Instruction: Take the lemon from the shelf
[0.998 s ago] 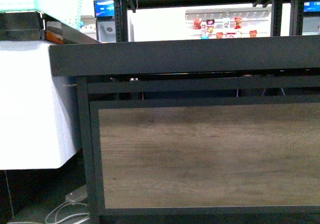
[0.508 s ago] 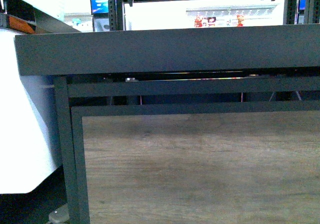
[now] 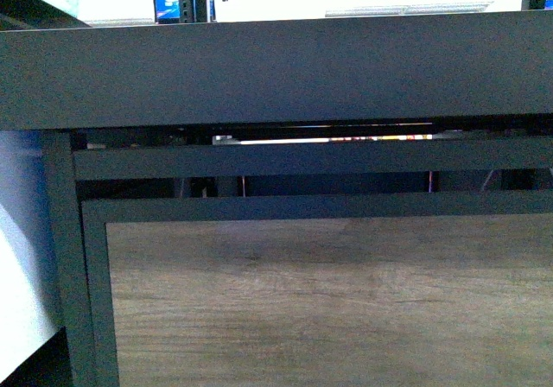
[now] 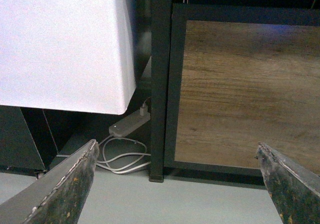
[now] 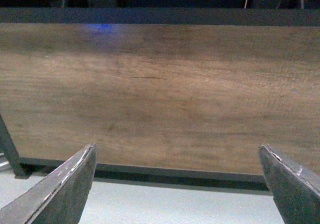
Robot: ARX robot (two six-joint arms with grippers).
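Low before the shelf [image 3: 276, 67], we hold left tool [image 4: 176, 151] and right tool [image 5: 177, 149] wide open and empty, the lemon hidden from us, so rising blind could knock its front edge.

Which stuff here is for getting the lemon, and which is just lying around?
For the job: shelf, left pincer, right pincer, both open. No lemon in view.
Just lying about: power strip, white cables, white block beside the shelf.
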